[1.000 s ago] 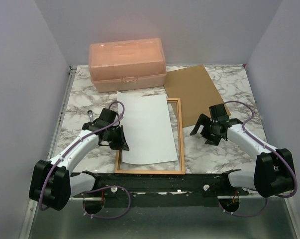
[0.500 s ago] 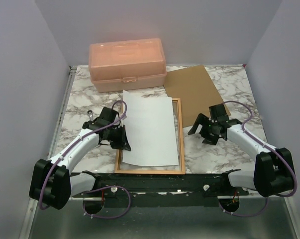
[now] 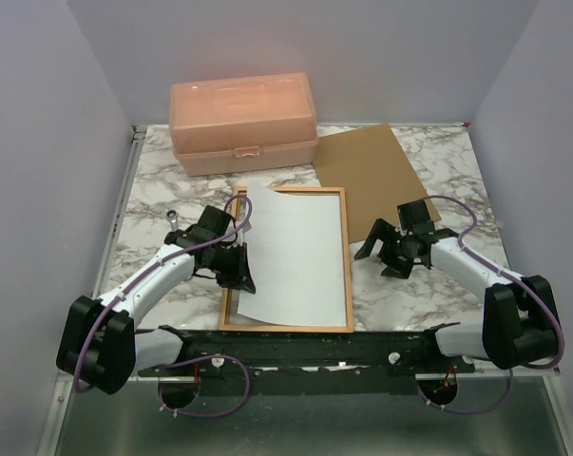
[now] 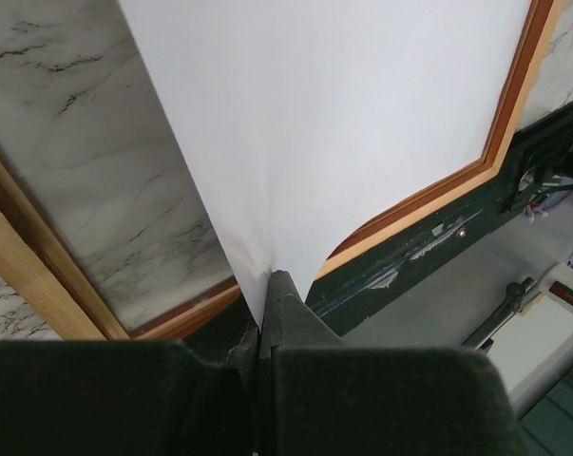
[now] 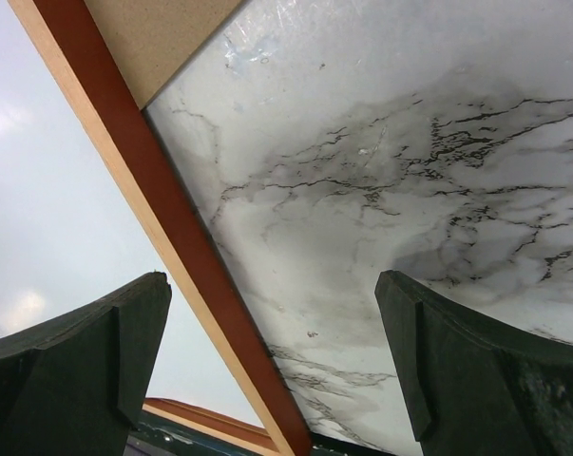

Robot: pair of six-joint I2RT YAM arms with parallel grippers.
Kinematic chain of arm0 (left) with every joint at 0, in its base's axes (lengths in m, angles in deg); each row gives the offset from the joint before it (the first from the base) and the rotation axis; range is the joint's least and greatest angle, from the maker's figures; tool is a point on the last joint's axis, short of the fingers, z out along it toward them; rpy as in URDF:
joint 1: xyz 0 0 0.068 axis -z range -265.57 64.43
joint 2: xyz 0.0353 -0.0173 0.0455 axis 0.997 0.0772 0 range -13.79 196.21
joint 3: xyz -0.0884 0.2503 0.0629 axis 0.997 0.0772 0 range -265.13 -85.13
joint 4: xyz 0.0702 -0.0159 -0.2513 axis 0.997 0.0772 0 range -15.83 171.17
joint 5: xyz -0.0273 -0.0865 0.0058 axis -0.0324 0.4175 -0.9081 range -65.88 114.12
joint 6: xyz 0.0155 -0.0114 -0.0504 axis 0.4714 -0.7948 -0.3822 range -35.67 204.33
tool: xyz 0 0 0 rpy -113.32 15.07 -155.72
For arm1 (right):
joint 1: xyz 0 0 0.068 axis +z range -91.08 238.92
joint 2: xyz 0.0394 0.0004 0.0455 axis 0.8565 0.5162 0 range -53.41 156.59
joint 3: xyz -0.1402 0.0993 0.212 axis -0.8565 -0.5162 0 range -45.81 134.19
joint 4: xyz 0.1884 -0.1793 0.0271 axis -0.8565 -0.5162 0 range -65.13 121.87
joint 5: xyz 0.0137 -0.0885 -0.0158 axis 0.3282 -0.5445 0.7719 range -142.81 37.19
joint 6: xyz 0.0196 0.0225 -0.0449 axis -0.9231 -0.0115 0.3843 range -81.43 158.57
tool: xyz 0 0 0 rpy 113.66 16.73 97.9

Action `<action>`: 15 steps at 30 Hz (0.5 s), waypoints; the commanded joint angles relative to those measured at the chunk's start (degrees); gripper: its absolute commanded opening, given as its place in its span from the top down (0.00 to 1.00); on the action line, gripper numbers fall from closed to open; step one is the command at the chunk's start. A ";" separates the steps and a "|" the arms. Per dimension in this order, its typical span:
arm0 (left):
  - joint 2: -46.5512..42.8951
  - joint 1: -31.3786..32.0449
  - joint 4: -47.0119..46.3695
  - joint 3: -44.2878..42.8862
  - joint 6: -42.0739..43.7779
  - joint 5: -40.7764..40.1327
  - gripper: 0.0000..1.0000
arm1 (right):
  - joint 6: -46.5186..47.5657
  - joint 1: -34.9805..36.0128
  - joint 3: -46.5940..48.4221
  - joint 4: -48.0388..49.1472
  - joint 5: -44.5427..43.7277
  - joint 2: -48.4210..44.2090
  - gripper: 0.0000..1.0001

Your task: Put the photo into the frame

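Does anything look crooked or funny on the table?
Yes. The photo isn't lying flat in the frame. The left tool pinches its left edge and holds that side up, so the sheet bends and puckers at the pinch. Its plain white side faces up.

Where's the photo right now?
Top view, centre-near: the photo lies white back up over the frame, its left edge pinched by the left hand; the peach box sits behind it.

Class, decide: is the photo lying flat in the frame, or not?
Not flat. The left gripper pinches the photo by one edge, bowing it above the frame; its near edge lies inside the rail.
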 commanded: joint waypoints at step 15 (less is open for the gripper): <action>0.71 2.06 -0.12 -2.51 -0.92 -2.21 0.75 | 0.31 -0.16 -1.27 3.41 4.41 1.11 0.00</action>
